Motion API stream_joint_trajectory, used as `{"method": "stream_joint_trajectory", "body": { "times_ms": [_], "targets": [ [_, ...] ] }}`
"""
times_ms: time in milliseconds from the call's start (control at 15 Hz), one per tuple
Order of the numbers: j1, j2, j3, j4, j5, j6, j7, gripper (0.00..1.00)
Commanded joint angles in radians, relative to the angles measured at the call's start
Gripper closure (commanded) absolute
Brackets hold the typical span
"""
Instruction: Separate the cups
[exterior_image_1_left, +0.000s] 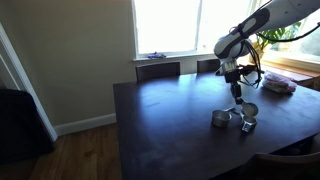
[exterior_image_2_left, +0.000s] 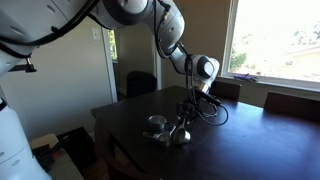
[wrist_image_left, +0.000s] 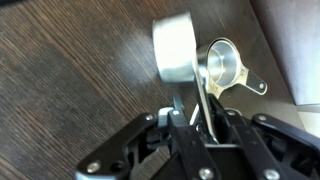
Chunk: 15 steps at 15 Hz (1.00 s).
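In the wrist view the gripper (wrist_image_left: 192, 120) is coming in from 6 o'clock. Its fingers (wrist_image_left: 176, 128) are partly open and opening around the long flat handle (wrist_image_left: 205, 100) of one cup (wrist_image_left: 175, 50), which is showing blurred at 12 o'clock from the fingertips. At 3 o'clock from that bowl a second cup (wrist_image_left: 226, 68) is lying on the table (wrist_image_left: 70, 80), its shiny mouth facing the camera and its own handle pointing toward 4 o'clock. Whether the two bowls are touching cannot be told.

Farther out, in both exterior views, the arm is reaching down over the dark wooden table (exterior_image_1_left: 160, 110) (exterior_image_2_left: 255, 140), with the gripper (exterior_image_1_left: 238, 97) (exterior_image_2_left: 186, 118) hanging just above the cluster of silver cups. In an exterior view one cup (exterior_image_1_left: 220, 118) is sitting apart at 9 o'clock from the others, while two more are shining just below the gripper; which of them is between the fingers is too small to tell.

Beyond the table, chair backs (exterior_image_1_left: 158, 70) are standing at the far edge, and a bright window (exterior_image_1_left: 170, 25) (exterior_image_2_left: 280, 40) is letting in daylight.
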Motion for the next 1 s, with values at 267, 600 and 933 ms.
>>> {"method": "stream_joint_trajectory", "body": {
  "times_ms": [267,600,933],
  "targets": [
    [0.017,0.013,-0.008,0.083,-0.017,-0.069,-0.067,0.12],
    [0.03,-0.107,-0.016,-0.038,-0.021,0.095,-0.037,0.0],
    [0.031,-0.252,-0.023,-0.225,0.016,0.392,0.086,0.0]
  ]
}}
